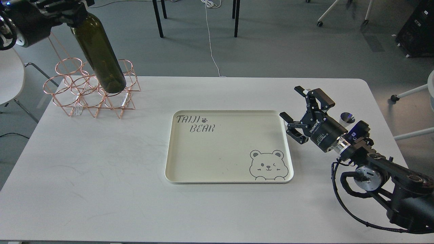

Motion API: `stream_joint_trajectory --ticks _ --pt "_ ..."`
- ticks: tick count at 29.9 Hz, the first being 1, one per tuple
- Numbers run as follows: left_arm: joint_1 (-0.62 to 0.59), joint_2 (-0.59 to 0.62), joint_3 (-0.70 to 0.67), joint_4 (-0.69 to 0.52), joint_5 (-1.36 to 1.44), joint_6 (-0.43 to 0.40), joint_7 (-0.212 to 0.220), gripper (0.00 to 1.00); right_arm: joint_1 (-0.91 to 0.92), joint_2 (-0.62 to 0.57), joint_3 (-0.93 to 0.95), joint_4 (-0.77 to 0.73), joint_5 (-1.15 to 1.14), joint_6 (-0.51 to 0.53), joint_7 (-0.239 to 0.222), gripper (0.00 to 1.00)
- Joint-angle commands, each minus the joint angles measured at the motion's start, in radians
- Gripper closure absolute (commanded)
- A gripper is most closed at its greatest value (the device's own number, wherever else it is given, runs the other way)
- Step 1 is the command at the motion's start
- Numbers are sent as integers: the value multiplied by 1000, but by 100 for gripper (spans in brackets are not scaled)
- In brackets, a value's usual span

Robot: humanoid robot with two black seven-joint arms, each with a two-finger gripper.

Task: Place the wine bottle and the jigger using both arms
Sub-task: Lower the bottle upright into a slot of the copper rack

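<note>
Left gripper (73, 15) pinches the wine bottle (100, 56) near its neck, holding it tilted in the air above the copper wire rack (91, 91) at the table's (101, 169) far left corner. Right gripper (298, 112) hovers with fingers spread and empty beside the cream tray's (229, 179) right edge. Behind it, near the table's right edge, stands the jigger (347, 118), not yet grasped. Neither item looks placed yet, so most of the task seems left.

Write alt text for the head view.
The left gripper holds the wine bottle tilted above a copper wire rack. The right gripper hangs open beside an empty cream tray, the jigger behind it.
</note>
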Motion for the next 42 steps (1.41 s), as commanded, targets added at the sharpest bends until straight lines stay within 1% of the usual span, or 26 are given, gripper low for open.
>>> stream_joint_trajectory --ticks 1,4,9,28,38,42 --pt "-1 -9 24 18 0 19 0 86 0 -1 0 0 0 0 0 1" --pt "0 -14 26 28 0 37 0 86 0 -1 2 0 0 0 0 1" --pt "-1 -12 46 28 0 37 0 86 -1 -2 2 1 0 0 0 1" --pt "-4 -8 46 53 -2 37 0 85 -6 -2 0 3 0 0 0 1" --pt "8 -31 66 54 -2 42 0 85 -18 -2 3 3 0 0 0 1" --pt "10 -58 70 82 -3 53 0 84 -20 -2 3 3 0 0 0 1"
